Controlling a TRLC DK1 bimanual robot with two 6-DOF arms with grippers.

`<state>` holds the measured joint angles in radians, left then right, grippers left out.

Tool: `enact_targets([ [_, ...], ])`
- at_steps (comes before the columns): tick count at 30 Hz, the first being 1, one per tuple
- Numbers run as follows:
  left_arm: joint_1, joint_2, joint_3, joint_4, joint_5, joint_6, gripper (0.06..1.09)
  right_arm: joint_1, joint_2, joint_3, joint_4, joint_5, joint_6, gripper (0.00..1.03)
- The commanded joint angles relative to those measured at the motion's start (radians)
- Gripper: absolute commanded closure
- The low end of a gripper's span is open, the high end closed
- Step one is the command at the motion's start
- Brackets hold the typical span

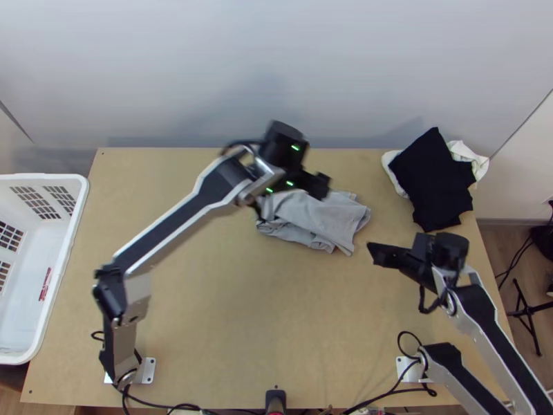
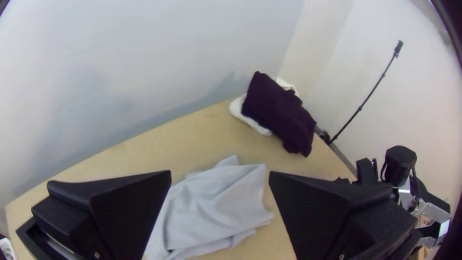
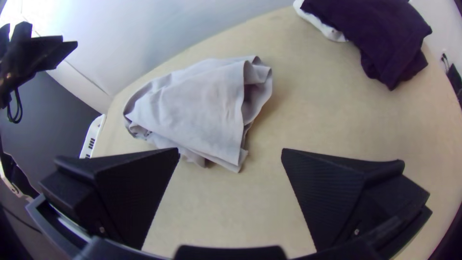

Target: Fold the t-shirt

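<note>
Past the parted fingers of my right gripper (image 1: 379,254), I saw the grey t-shirt (image 3: 202,106) loosely folded toward the table (image 3: 313,120)'s far edge, dark cloth (image 3: 380,33) over white cloth (image 3: 323,26) by the far right corner, my left gripper (image 1: 295,199) in the air, and a white basket (image 3: 92,136) along the left edge.

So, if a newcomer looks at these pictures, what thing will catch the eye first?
Probably the light grey cloth, lying rumpled and partly folded near the table's far middle, with the open left gripper over it. Then the black cloth on white cloth at the far right, and the white basket at the left edge.
</note>
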<state>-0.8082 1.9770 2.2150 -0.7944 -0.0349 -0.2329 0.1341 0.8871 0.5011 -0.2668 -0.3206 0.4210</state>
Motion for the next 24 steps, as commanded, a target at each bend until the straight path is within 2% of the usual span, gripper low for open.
enact_targets([
  [1, 0.116, -0.119, -0.043, -0.166, -0.023, 0.053, 0.1, 0.007, 0.28, 0.054, 0.149, -0.103, 0.052, 0.04],
  [3, 0.126, -0.172, -0.094, -0.174, -0.046, 0.064, 0.1, 0.033, 0.374, 0.103, 0.155, -0.135, 0.055, 0.04],
  [9, 0.162, -0.274, -0.209, -0.17, -0.12, 0.067, 0.1, 0.13, 0.564, 0.229, 0.158, -0.149, 0.055, 0.04],
  [24, 0.339, -0.517, -0.429, -0.16, -0.128, 0.058, 0.1, 0.283, 0.869, 0.447, 0.181, -0.147, 0.062, 0.04],
])
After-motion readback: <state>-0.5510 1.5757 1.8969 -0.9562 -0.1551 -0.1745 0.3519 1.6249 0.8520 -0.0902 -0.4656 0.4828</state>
